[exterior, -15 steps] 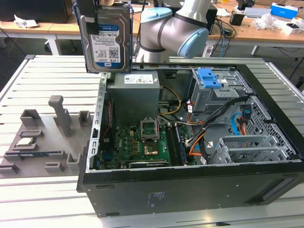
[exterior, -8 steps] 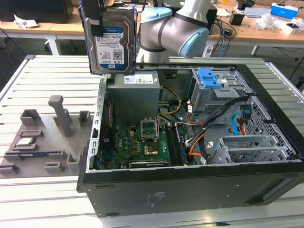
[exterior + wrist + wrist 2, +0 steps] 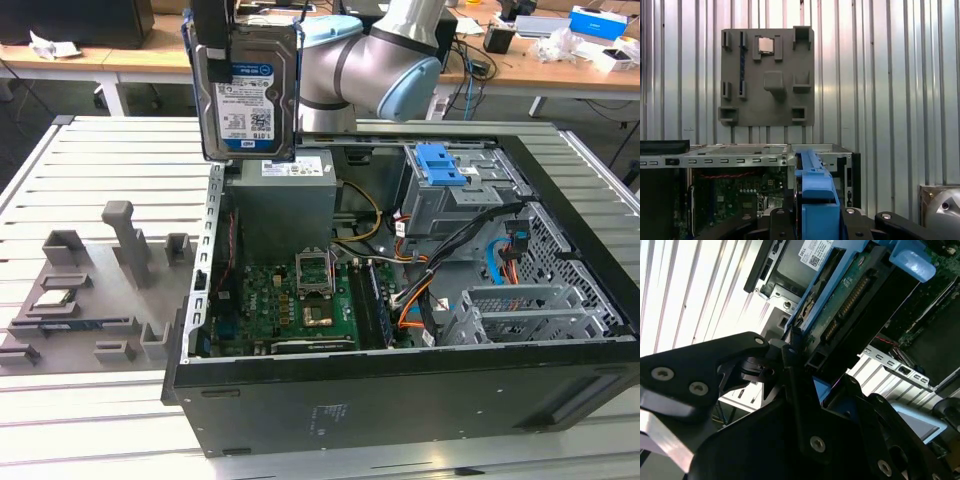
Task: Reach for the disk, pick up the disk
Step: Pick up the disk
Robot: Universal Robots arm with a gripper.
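The disk hangs upright in the air above the back left corner of the open computer case, its silver face and white-and-blue label towards the exterior view. My gripper is shut on its upper part, coming down from above. In the second wrist view the black fingers clamp the disk, whose green circuit side and blue bracket show. In the first wrist view the blue bracket edge of the disk stands between the gripper's two jaws.
The open computer case lies on a slatted metal table. Inside are a grey power supply box, a motherboard and a metal drive cage with a blue latch. A grey fixture plate lies at the exterior view's left.
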